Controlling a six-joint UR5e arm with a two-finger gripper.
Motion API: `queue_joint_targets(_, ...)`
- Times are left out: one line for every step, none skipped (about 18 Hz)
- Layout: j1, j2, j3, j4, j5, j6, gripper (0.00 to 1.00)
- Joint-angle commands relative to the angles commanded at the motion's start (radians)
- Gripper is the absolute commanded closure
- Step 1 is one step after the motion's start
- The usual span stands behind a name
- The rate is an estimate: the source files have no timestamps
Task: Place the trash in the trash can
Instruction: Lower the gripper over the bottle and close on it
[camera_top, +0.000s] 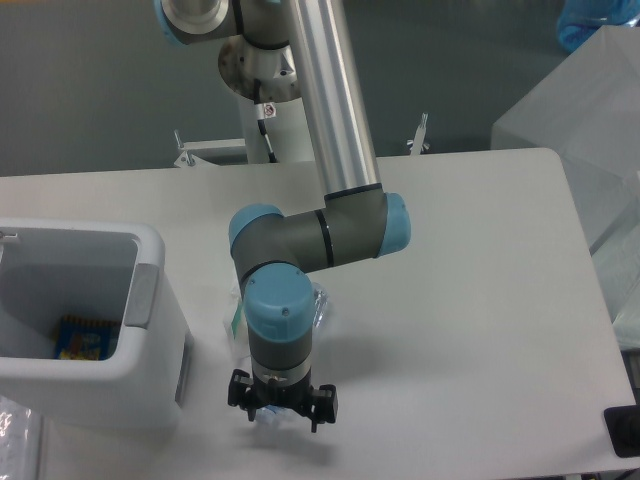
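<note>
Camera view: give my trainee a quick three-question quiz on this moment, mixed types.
1. True or false: the gripper is over the bottle.
2. What lies in the trash can? A) a colourful packet B) the wrapper C) a cup
3. Which piece of trash does the arm mostly hide beside the bin?

Key: 1 true. 2 A, the colourful packet. 3 the wrapper.

The boxy plastic trash can (150, 330) is white with a grey handle plate, and a blue and yellow packet (82, 338) lies inside it. The crumpled plastic wrapper (237, 318) is clear-white with a green mark. The two-finger gripper (281, 410) is black, under an arm with grey links, a silver tube and light blue joint caps. The flat table (480, 300) is white.
</note>
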Motion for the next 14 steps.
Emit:
queue_joint_targets(-0.005, 0.0, 0.0, -0.002, -0.002, 0.002, 0.0)
queue_joint_targets(-0.011, -0.002, -0.003, -0.003, 0.0, 0.002, 0.0)
queue_joint_targets(-0.011, -0.002, -0.011, -0.002, 0.002, 0.002, 0.0)
queue_joint_targets(-0.012, -0.002, -0.017, -0.002, 0.002, 0.002, 0.0)
queue_joint_targets(-0.012, 0.0, -0.02, 0.0, 0.002, 0.002, 0.0)
queue_joint_targets(-0.012, -0.003, -0.02, 0.0, 0.002, 0.002, 0.0)
queue_joint_targets(-0.012, -0.008, -0.02, 0.0, 0.003, 0.002, 0.0)
queue_joint_targets(-0.014, -0.011, -0.02, 0.0, 0.005, 0.002, 0.0)
queue_joint_targets(-0.015, -0.011, -0.021, -0.002, 0.003, 0.002, 0.0)
queue_joint_targets(-0.02, -0.012, -0.021, -0.002, 0.005, 0.002, 0.0)
queue_joint_targets(-0.023, -0.012, -0.021, 0.0, 0.005, 0.002, 0.0)
queue_joint_targets(-0.023, -0.017, -0.021, 0.0, 0.005, 0.002, 0.0)
queue_joint_targets(-0.023, -0.02, -0.021, 0.002, 0.005, 0.002, 0.0)
queue_joint_targets(-0.025, -0.02, -0.021, 0.002, 0.005, 0.002, 0.0)
